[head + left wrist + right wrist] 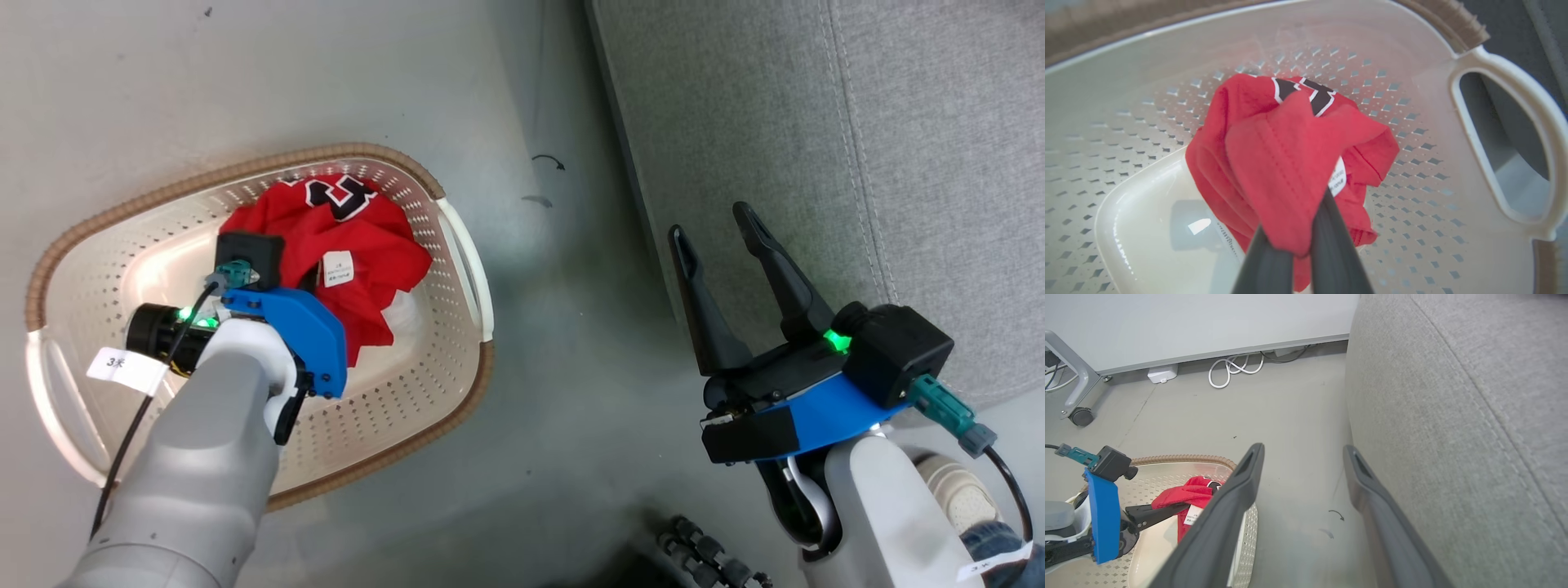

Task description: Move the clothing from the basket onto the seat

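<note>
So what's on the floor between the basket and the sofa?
Just bare grey floor between the basket and the sofa, with a small dark curly mark, seen in the head view.

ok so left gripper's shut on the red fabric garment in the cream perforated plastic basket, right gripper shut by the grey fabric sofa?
No: the right gripper is open, fingers spread, empty; head view shows it. The left gripper is shut on the red fabric garment as said.
</note>
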Robot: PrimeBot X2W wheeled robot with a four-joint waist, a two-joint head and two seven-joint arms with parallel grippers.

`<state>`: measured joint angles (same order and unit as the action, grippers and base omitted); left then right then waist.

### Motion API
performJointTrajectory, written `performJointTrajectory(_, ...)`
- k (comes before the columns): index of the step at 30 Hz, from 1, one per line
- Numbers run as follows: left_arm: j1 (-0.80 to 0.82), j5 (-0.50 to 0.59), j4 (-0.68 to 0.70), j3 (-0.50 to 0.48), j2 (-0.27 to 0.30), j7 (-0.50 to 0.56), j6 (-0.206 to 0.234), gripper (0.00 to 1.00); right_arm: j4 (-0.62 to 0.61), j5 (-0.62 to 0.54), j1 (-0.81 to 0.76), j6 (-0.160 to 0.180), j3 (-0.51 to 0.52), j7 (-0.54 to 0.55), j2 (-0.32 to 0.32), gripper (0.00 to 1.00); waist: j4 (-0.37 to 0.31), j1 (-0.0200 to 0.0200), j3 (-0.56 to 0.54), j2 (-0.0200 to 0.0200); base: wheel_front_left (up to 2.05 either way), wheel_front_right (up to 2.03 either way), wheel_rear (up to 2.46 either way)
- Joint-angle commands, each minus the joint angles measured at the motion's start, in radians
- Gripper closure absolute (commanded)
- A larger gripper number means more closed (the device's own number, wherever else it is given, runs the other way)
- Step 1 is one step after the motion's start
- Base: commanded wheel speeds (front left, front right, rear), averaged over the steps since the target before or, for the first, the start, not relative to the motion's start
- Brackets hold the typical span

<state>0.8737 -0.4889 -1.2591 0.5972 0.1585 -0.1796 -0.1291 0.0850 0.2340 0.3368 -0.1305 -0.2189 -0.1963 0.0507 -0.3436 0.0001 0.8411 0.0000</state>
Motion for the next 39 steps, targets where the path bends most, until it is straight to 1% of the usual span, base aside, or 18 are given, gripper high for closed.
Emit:
performJointTrajectory(1, -0.008, -0.014, 0.003, 0.004, -0.009, -0.01, -0.001, 1.0, 0.006, -0.002, 0.013, 0.0, 0.001, -0.002, -0.001, 0.0, 0.012, -0.0001, -0.023, 0.0, 0.0, 0.0, 0.0)
performJointTrajectory(5, -0.034, -0.036, 0.016, 0.016, -0.025, -0.023, -0.001, 1.0, 0.016, -0.013, 0.014, 0.0, 0.0, 0.005, -0.001, 0.0, 0.035, -0.0001, -0.075, 0.0, 0.0, 0.0, 0.0)
performJointTrajectory(7, -0.053, -0.059, 0.039, 0.023, -0.039, -0.026, -0.002, 1.0, 0.02, -0.019, 0.016, 0.0, 0.002, 0.008, -0.001, 0.0, 0.05, -0.0001, -0.106, 0.0, 0.0, 0.0, 0.0)
performJointTrajectory(11, -0.101, -0.109, 0.102, 0.064, -0.048, -0.02, -0.002, 1.0, 0.029, -0.034, 0.007, 0.0, 0.007, 0.025, 0.0, 0.0, 0.081, -0.0001, -0.176, 0.0, 0.0, 0.0, 0.0)
performJointTrajectory(12, -0.101, -0.109, 0.102, 0.064, -0.048, -0.02, -0.002, 1.0, 0.029, -0.034, 0.007, 0.0, 0.007, 0.025, 0.0, 0.0, 0.081, -0.0001, -0.176, 0.0, 0.0, 0.0, 0.0)
performJointTrajectory(13, -0.125, -0.138, 0.141, 0.094, -0.048, -0.02, -0.002, 1.0, 0.034, -0.042, -0.007, 0.0, 0.012, 0.032, 0.0, 0.0, 0.099, -0.0001, -0.216, 0.0, 0.0, 0.0, 0.0)
performJointTrajectory(14, -0.125, -0.138, 0.141, 0.094, -0.048, -0.02, -0.002, 1.0, 0.034, -0.042, -0.007, 0.0, 0.012, 0.032, 0.0, 0.0, 0.099, -0.0001, -0.216, 0.0, 0.0, 0.0, 0.0)
performJointTrajectory(25, -0.221, -0.255, 0.302, 0.268, -0.028, -0.062, -0.002, 1.0, 0.054, -0.07, -0.078, 0.0, 0.035, 0.086, 0.0, 0.0, 0.193, -0.0001, -0.442, 0.0, 0.0, 0.0, 0.0)
performJointTrajectory(29, -0.223, -0.272, 0.344, 0.313, -0.02, -0.075, -0.002, 1.0, 0.052, -0.078, -0.112, 0.0, 0.049, 0.106, 0.0, 0.0, 0.219, -0.0001, -0.513, 0.0, 0.0, 0.0, 0.0)
performJointTrajectory(39, -0.161, -0.277, 0.468, 0.374, -0.016, -0.087, -0.002, 1.0, 0.029, -0.089, -0.187, 0.0, 0.066, 0.153, 0.0, 0.0, 0.282, -0.0001, -0.637, 0.0, 0.0, 0.0, 0.0)
